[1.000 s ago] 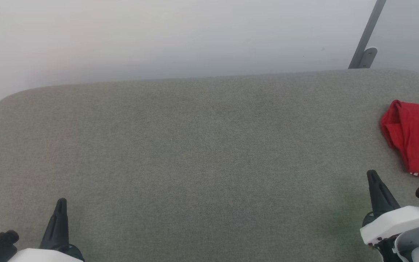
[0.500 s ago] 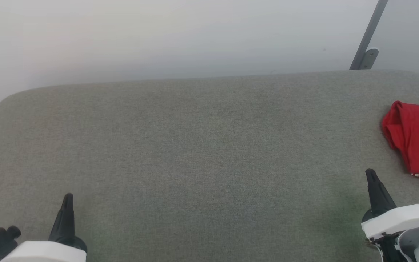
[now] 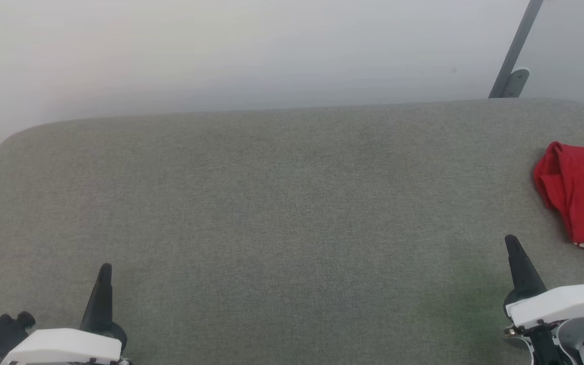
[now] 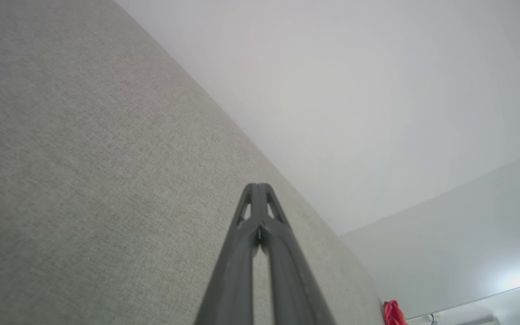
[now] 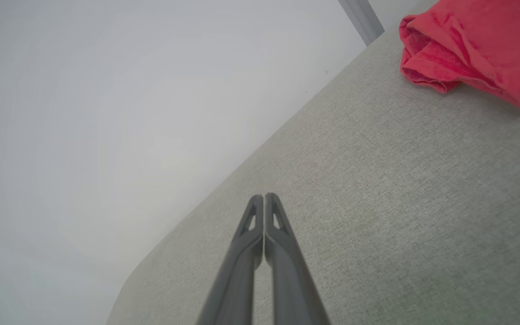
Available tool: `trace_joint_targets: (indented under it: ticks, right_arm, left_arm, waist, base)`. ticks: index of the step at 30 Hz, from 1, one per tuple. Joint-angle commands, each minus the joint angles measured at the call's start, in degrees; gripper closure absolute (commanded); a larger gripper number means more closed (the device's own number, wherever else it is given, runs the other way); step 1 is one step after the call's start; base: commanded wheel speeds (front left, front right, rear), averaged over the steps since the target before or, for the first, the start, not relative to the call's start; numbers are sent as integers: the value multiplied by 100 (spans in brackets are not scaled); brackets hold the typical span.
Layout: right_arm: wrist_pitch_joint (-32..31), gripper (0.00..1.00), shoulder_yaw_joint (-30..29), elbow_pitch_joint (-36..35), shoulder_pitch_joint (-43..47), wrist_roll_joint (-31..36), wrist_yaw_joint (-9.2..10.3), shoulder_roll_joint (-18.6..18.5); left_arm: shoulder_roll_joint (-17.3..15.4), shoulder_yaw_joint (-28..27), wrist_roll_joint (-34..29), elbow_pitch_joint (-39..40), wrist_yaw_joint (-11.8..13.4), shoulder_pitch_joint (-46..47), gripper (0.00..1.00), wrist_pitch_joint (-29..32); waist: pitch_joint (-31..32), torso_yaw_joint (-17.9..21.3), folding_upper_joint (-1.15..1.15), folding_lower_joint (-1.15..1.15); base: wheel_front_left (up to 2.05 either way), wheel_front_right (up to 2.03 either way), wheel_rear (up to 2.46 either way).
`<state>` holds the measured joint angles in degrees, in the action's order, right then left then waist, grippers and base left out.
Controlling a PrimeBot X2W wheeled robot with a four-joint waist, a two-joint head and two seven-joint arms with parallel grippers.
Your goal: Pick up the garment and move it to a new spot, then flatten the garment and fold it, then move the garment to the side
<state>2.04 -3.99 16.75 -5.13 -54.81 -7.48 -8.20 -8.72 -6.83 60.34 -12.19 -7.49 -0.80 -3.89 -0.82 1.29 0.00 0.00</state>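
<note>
One red garment lay bunched at the right edge of the grey worktop. Two hands hung over the near side, well apart: the left hand and the right hand. Each had its fingers pressed together, holding nothing.

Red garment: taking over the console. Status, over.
Left gripper and right gripper shut, empty. Bright red folded shirt lies untouched at right side of grey fabric tabletop. Only bare fabric between it and right gripper.
</note>
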Motion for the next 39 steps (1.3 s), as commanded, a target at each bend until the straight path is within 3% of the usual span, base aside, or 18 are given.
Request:
trace_joint_targets:
  ticks: [1, 39]
  right_arm:
    - [-43, 100, -38, -108, -131, -193, -2, 9]
    - [-514, 100, -162, -211, -137, -2215, -2, 315]
  left_arm:
    - [-18, -13, 154, 45, 0, 183, 100, 48]
    - [321, 9, 1886, -83, 0, 512, 100, 626]
  waist:
    - [1, -3, 0, 0]
    - [32, -64, 0, 0]
  base:
    - [0, 0, 0]
    - [0, 0, 0]
